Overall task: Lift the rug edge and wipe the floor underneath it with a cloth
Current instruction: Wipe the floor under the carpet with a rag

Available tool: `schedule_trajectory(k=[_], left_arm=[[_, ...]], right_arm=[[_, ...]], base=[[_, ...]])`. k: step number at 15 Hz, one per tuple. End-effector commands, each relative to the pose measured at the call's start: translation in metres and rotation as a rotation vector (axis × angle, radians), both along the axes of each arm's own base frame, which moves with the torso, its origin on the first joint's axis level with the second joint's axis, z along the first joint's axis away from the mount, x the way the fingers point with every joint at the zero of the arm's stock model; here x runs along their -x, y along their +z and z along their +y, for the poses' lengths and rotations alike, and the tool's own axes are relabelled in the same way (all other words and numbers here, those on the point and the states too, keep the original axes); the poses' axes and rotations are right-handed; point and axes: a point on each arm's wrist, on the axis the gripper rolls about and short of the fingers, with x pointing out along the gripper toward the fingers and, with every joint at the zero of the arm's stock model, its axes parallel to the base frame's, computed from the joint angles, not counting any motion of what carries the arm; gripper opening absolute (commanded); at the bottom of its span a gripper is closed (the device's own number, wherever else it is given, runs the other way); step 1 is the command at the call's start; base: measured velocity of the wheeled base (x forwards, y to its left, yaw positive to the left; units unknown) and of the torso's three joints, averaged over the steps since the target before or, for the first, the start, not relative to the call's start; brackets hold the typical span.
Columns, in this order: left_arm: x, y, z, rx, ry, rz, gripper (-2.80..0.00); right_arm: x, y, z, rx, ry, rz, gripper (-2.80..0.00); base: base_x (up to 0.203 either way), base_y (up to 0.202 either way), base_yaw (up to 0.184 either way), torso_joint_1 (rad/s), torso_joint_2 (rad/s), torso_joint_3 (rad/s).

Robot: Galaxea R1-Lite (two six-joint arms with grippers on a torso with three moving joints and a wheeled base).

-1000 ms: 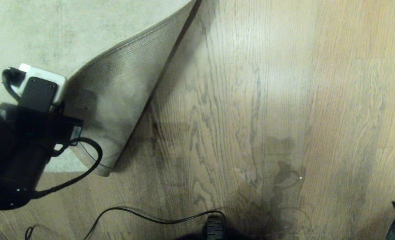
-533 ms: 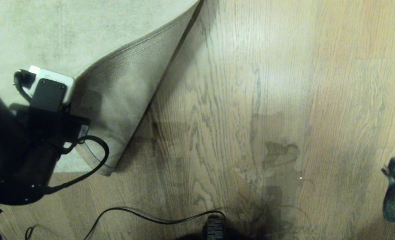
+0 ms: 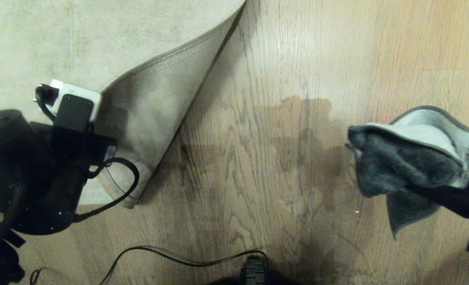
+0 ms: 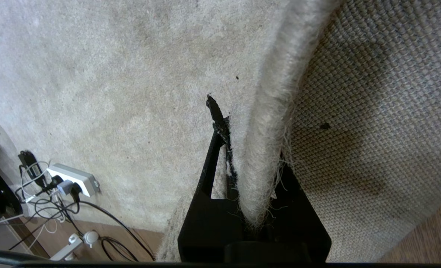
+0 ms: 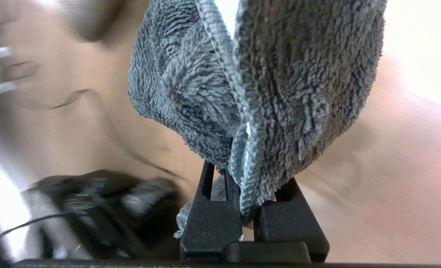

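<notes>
Nearest the robot, a thin black cable [image 3: 187,259] lies curved across the floor [image 3: 258,166], short of the lifted rug corner. The floor is light brown wood-grain planking with dark streaks, and a darker shadowed patch sits on it between the rug and the cloth.

To the right of the rug corner and well apart from it, the right gripper [image 5: 248,208] holds the cloth [image 3: 412,162] above the bare planks. Its jaws are pressed together on a bunched fold, and the rest of the rag spreads beyond the fingertips. The cloth is dark grey and fluffy, with a paler grey side turned up along its far edge. One loose point hangs down toward the robot.

On the left, the left gripper [image 4: 250,175] is clamped narrowly on the rug edge [image 3: 167,103], with the pale pile border pinched between its black fingers [image 4: 215,123]. The corner is raised and folded back over the rug, so the ribbed tan backing faces up and slopes down to the floor along a diagonal line. A dark shadow runs under that line on the planks.

Beyond the fold, the pale grey-beige top of the rug stretches away flat. In the left wrist view, a white power strip [image 4: 73,179] with tangled leads lies on the rug, just inside its border.
</notes>
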Motion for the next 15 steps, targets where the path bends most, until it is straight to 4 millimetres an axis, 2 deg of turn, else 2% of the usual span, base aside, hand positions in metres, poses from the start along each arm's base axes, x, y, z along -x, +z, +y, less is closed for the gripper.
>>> schedule_trajectory(k=[1,4,8,11,15], left_arm=[[-0.004,-0.003,-0.001,-0.005,0.009,0.009,-2.8],[-0.005,-0.003,0.004,-0.001,0.035,0.001,-2.8],[-0.012,-0.004,0.011,0.005,0.074,-0.013,-2.8],[-0.015,-0.007,0.011,0.006,0.106,-0.004,-2.8],[-0.02,-0.01,0.01,0.01,0.126,0.006,-2.8]], right_arm=[[-0.035,-0.018,0.054,0.069,0.134,0.106,-2.8],[-0.056,-0.036,0.108,0.075,0.173,0.086,-2.8],[-0.067,-0.064,0.17,-0.012,0.1,0.074,-2.8],[-0.077,-0.073,0.195,-0.064,0.067,0.088,-2.8],[-0.083,-0.085,0.214,-0.13,0.066,0.177,-2.8]], base=[[0.0,0.0,0.0,0.0,0.0,0.0],[0.0,0.0,0.0,0.0,0.0,0.0],[0.0,0.0,0.0,0.0,0.0,0.0],[0.0,0.0,0.0,0.0,0.0,0.0],[0.0,0.0,0.0,0.0,0.0,0.0]])
